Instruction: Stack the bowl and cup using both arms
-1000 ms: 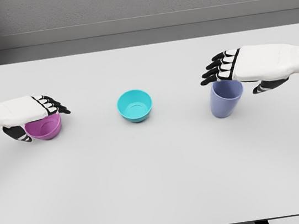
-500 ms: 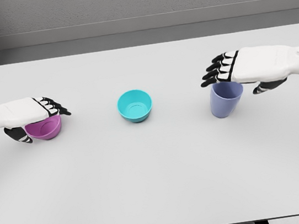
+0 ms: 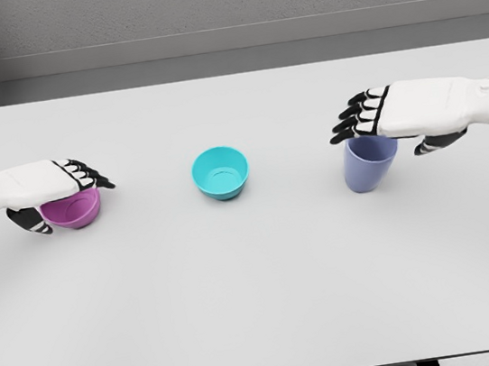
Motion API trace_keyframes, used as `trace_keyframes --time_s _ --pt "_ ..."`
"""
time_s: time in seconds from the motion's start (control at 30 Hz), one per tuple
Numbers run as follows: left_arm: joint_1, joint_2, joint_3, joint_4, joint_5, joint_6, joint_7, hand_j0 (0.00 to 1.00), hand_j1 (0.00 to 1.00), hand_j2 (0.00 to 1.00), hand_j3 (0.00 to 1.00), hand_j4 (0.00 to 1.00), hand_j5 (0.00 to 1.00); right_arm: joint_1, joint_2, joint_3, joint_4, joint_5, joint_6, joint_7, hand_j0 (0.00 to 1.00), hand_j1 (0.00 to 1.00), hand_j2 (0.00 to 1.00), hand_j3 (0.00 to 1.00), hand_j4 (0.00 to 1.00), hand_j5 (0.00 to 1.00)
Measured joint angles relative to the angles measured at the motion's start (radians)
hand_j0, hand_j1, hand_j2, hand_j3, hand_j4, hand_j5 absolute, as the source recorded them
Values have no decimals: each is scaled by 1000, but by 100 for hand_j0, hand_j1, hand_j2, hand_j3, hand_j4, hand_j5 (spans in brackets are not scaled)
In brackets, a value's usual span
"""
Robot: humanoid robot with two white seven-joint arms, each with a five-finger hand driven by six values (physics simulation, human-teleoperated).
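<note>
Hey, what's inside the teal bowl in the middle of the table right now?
Nothing shows inside the teal bowl: its inner floor and far wall are bare. The near inner wall is hidden behind the front rim. Neither the left hand nor the right hand is over it.

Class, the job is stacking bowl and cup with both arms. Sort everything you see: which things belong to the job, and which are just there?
Belong to the job: purple bowl, teal bowl, blue cup, left hand, right hand.

Just there: white table, grey wall.

Bright, even light — soft faint shadows, sharp render.
</note>
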Motion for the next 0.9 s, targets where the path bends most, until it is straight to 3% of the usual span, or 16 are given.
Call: trace_keyframes --time_s 0.73,0.9 --pt "-8 -9 -14 3 -19 0 0 100 100 100 100 100 100 -17 23 10 79 3 0 0 100 100 100 100 100 100" --pt "-8 -9 -21 1 -24 0 0 88 88 88 88 88 88 -17 27 12 84 11 0 0 100 100 100 100 100 100"
